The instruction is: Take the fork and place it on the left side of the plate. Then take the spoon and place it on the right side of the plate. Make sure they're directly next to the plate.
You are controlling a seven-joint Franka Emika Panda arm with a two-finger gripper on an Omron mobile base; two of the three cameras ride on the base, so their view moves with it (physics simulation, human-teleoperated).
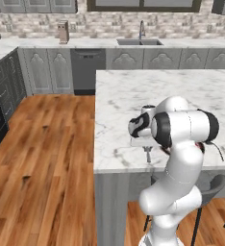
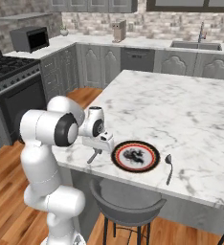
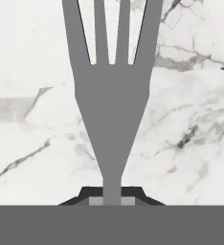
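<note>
One fork is clamped between the closed fingertips of the gripper. In the hand view its thin handle rises from between the tips and widens into a flat grey head with four short tines, over white marble veined in grey. The fork's long axis lies level, across the gripper's own line.

Moving left to right along the near edge of the island counter in the right base view: first comes the white arm, reaching over the near left corner. Next is the gripper, pointing down, with the fork held level in it, showing as a short grey sliver, close to the marble or touching it; which one cannot be told. Just to the right lies the plate, round, with a red and dark rim and a dark pattern on a white middle. A sliver of its rim shows at the right edge of the hand view. Right of the plate, just beside it, lies the spoon, slim and grey, its oval bowl pointing away from the near edge and its handle toward it.

As a judgement, the fork is already near the plate's left side, so the coming move is a short lowering and release, with the handle laid roughly parallel to the spoon. The spoon looks already placed or nearly so.
</note>
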